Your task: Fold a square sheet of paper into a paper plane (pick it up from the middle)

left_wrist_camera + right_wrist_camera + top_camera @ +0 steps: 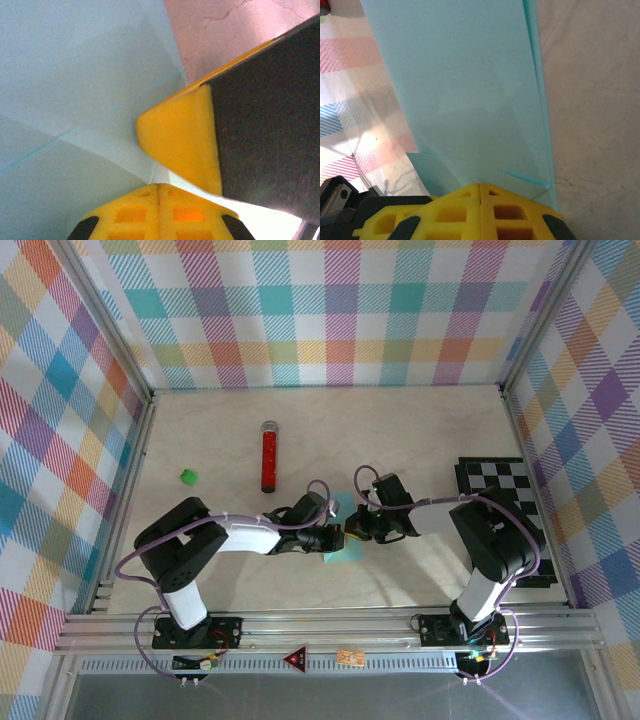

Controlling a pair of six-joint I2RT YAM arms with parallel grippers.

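The part-folded square sheet of paper [470, 75] lies 6 o'clock of worktop [420, 440] centre. Right fingers [492, 200], from 3 o'clock, pinch its edge; left fingers [147, 202], from 9 o'clock, are closed, perhaps gripping it.

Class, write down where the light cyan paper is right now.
Top view: the light cyan paper sits mid-table between the left gripper and right gripper, right of the red tube.
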